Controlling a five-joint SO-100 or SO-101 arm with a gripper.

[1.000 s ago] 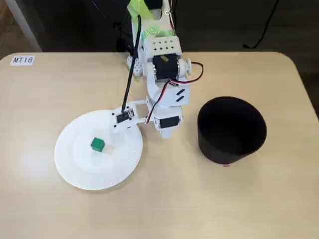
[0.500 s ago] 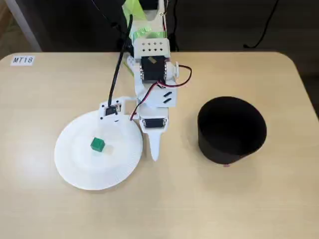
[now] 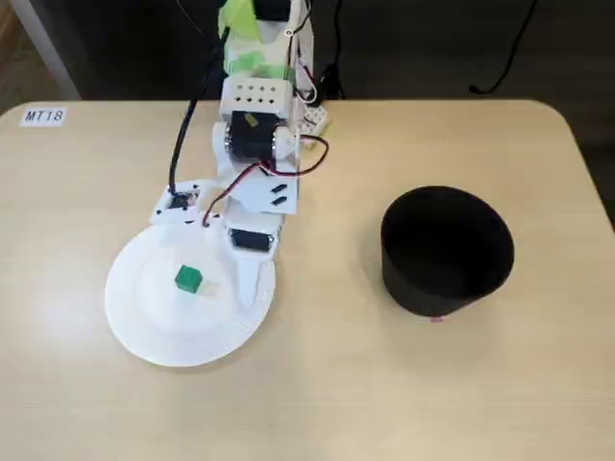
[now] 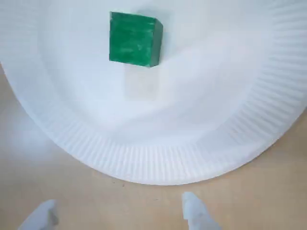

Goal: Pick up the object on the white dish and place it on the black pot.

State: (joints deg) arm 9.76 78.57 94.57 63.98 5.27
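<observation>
The tiny green cube [image 3: 188,279] lies near the middle of the white paper dish [image 3: 130,322] at the table's left. In the wrist view the cube [image 4: 134,39] sits at the top, on the dish [image 4: 249,120]. My gripper [image 3: 252,283] hangs over the dish's right rim, to the right of the cube and apart from it. In the wrist view the gripper [image 4: 117,214] is open and empty, with its two white fingertips [image 4: 194,213] at the bottom edge, outside the rim. The black pot [image 3: 447,252] stands at the right, well away from the gripper.
The arm's base and cables [image 3: 255,134] stand at the table's back centre. A label reading MT18 [image 3: 43,116] is stuck at the back left corner. Bare tabletop [image 3: 327,384] lies between the dish and the pot and along the front.
</observation>
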